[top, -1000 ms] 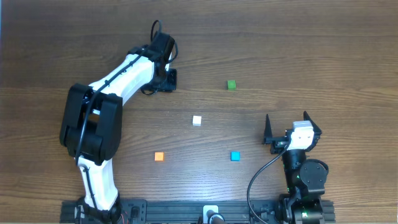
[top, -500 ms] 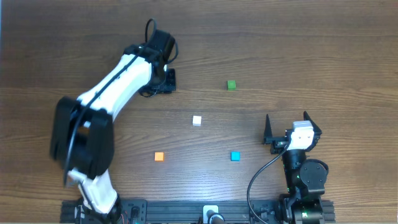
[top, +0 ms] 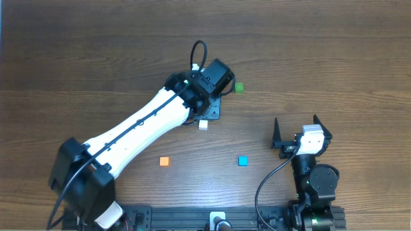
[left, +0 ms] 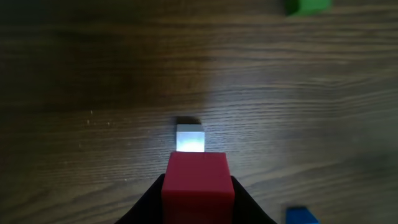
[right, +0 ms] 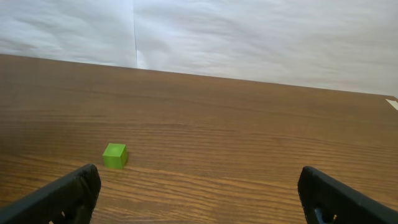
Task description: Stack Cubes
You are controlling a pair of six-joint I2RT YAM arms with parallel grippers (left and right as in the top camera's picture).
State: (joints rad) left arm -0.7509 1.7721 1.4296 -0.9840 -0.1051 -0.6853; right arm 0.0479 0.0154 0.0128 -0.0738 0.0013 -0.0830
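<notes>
Left hand (left: 198, 202) clamped on a small hard red cube (left: 198, 177)
Held by opposite flat faces, it is likely light, rigid, slippery; a small white cube (left: 189, 138) sits just beyond on the wooden desk (left: 93, 74). Right hand (top: 297, 131) wide open, empty.

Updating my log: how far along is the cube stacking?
Done: nothing stacked; the green cube, orange cube and blue cube lie apart on the table. In hand: the left pincer holds a red cube close to the white cube. Left: set red on white, then add the others.
</notes>
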